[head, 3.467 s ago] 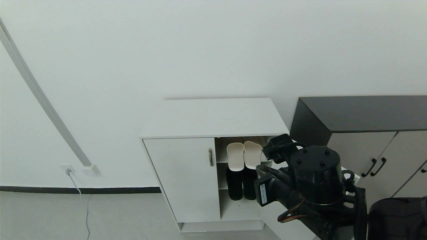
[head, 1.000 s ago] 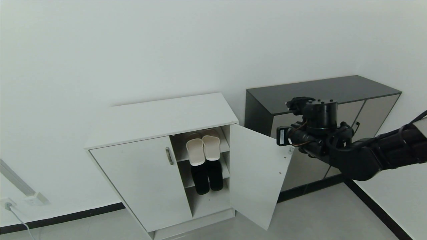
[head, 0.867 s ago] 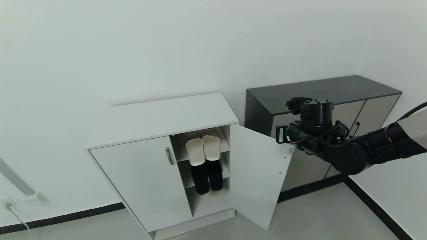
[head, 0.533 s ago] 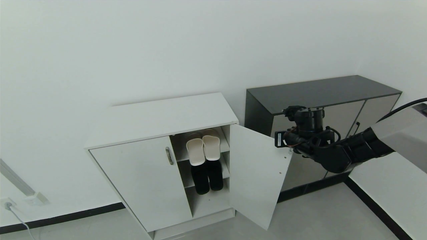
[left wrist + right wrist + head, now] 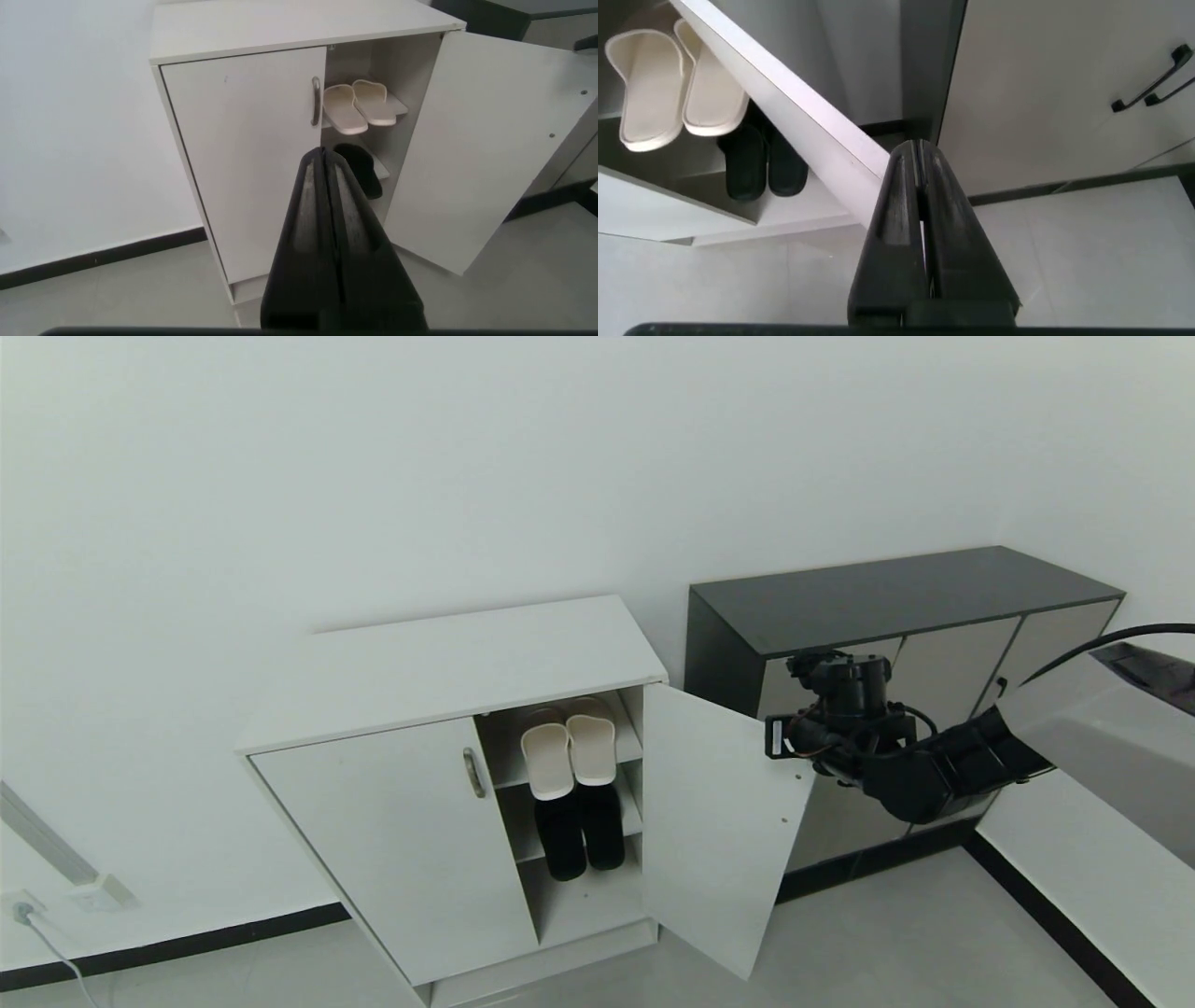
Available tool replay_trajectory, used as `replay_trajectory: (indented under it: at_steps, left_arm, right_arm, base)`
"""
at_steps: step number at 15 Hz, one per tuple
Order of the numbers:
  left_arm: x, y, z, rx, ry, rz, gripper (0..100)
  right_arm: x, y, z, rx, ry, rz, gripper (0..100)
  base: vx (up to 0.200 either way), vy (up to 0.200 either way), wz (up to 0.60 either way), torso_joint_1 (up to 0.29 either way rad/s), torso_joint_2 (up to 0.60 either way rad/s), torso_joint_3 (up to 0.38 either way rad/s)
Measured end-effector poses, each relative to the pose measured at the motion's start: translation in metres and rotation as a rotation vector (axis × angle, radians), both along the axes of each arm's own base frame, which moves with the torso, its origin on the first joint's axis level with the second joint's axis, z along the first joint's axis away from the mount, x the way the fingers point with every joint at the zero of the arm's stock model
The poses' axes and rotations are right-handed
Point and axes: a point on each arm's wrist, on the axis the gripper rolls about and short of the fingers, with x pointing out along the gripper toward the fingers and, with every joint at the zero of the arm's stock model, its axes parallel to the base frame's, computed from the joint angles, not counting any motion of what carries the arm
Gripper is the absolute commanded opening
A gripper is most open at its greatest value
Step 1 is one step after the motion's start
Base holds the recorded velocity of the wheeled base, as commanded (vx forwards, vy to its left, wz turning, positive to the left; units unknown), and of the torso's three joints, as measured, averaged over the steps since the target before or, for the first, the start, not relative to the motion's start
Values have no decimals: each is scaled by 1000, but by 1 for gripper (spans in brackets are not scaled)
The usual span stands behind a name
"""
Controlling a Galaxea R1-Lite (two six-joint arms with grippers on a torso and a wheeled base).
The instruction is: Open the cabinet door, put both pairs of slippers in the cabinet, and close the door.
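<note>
The white cabinet (image 5: 448,663) stands against the wall with its right door (image 5: 709,821) swung open. Inside, a white pair of slippers (image 5: 568,758) leans on the upper shelf, above a black pair (image 5: 579,835). My right gripper (image 5: 792,739) is at the door's upper free edge, on its outer side. In the right wrist view that gripper (image 5: 920,154) is shut and empty, its tips beside the door's edge (image 5: 785,93). My left gripper (image 5: 322,159) is shut and empty, held well in front of the cabinet (image 5: 243,28) and pointing at it.
The left door (image 5: 401,849) with its handle (image 5: 470,773) is closed. A dark-topped cabinet (image 5: 887,588) stands close behind the open door. A white surface (image 5: 1102,887) runs along the right. A wall socket (image 5: 19,905) sits low at the left. Bare floor lies in front.
The head camera swung early on. Over the last second my right arm has stretched out, bringing its wrist lower and left to the door's free edge. The door stays open.
</note>
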Motion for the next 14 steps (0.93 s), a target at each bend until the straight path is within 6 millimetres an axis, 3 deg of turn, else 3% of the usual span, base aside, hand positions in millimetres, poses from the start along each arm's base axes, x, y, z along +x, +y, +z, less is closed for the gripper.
replay_trajectory:
  at_steps: [6,14]
  left_arm:
    - [0,0,0,0,0,0,0]
    - [0,0,0,0,0,0,0]
  right_arm:
    - [-10,7,-4,-6,21,18,0]
    - [-78,59,3,21,-24,200,0]
  base:
    - [0,0,0,0,0,0]
    - [0,0,0,0,0,0]
